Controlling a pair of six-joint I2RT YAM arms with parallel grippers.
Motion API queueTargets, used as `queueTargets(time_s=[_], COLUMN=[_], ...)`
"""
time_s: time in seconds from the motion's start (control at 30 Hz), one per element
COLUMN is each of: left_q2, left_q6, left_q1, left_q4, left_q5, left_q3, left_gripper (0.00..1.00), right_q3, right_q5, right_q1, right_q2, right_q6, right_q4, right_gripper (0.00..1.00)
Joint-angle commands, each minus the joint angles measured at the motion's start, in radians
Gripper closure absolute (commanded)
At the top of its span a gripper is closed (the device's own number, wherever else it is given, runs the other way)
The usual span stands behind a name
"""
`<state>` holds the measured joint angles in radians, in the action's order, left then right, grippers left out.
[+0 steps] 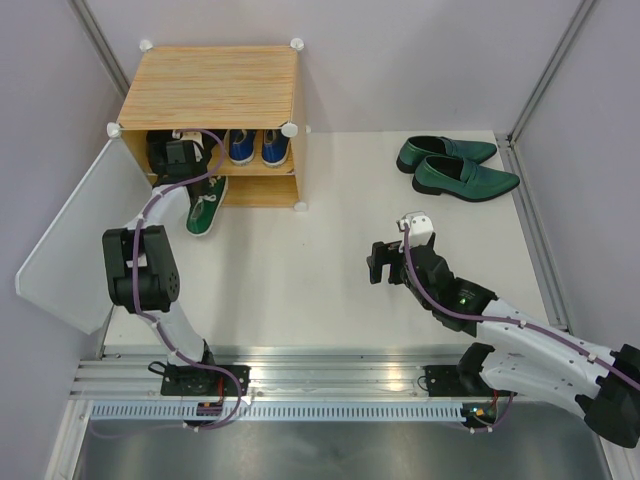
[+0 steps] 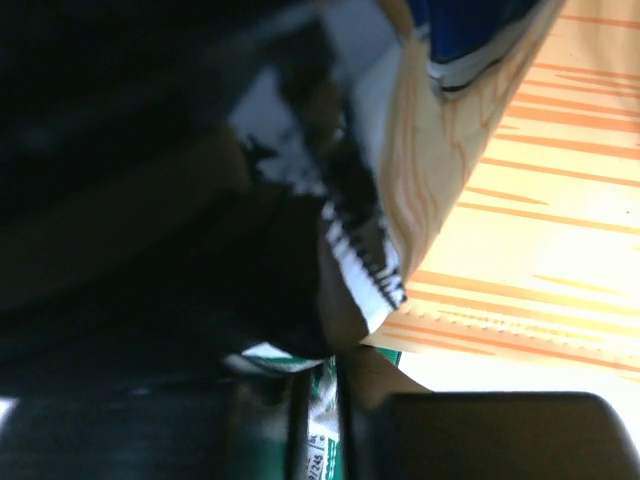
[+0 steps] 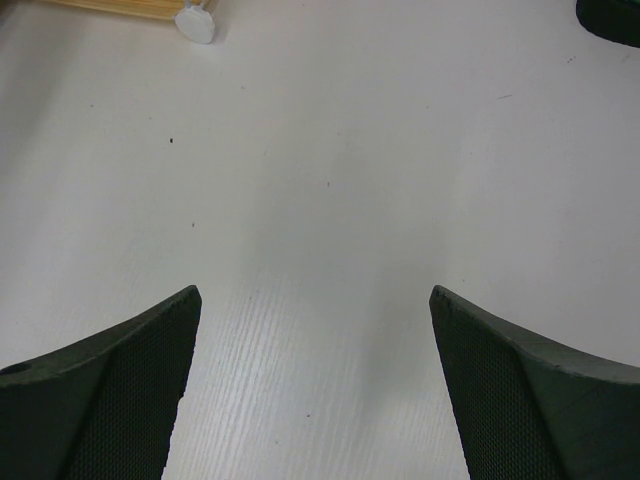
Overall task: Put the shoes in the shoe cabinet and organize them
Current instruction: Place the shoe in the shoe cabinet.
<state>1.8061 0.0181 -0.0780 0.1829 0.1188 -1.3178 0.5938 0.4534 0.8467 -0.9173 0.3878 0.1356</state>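
While the left jaws sit inside the cabinet (image 1: 210, 85) at 11 o'clock, their state I cannot tell; the right jaws gape empty over the tabletop (image 1: 300, 265).

1. Left wrist view: a white label (image 2: 318, 455) on a green shoe (image 2: 325, 390), in the gap between the jaws, reads partly "/245"; the remainder is illegible.
2. Other views: no legible text.

A white tabletop (image 1: 300, 285) sits between pale grey-lavender walls (image 1: 420, 60), a metal rail (image 1: 330, 372) along its near edge, all under soft, even light.
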Motion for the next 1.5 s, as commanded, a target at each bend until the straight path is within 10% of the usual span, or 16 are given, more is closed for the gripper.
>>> queueTargets(time_s=[0.0, 0.4, 1.2, 1.47], left_q2=[0.062, -0.045, -0.53, -0.556], left_q6=[-0.059, -0.119, -0.241, -0.257], left_q1=[-0.017, -0.019, -0.019, -0.02], left_q4=[-0.12, -0.135, 0.051, 0.102], left_q5=[-0.01, -0.027, -0.085, -0.028], left_q3=[-0.069, 0.095, 0.393, 0.502], left_gripper=[0.78, 0.5, 0.5, 0.68], right_q3=[0.035, 0.032, 0.02, 0.012], right_q5=[0.019, -0.013, -0.073, -0.076], right_q1=[-0.006, -0.006, -0.006, -0.006], right_q2=[0.0, 0.008, 0.051, 0.064], right_q6=[-0.017, -0.012, -0.006, -0.001], right_q4=[-0.024, -0.025, -0.03, -0.031], right_gripper=[0.02, 0.02, 0.02, 0.02])
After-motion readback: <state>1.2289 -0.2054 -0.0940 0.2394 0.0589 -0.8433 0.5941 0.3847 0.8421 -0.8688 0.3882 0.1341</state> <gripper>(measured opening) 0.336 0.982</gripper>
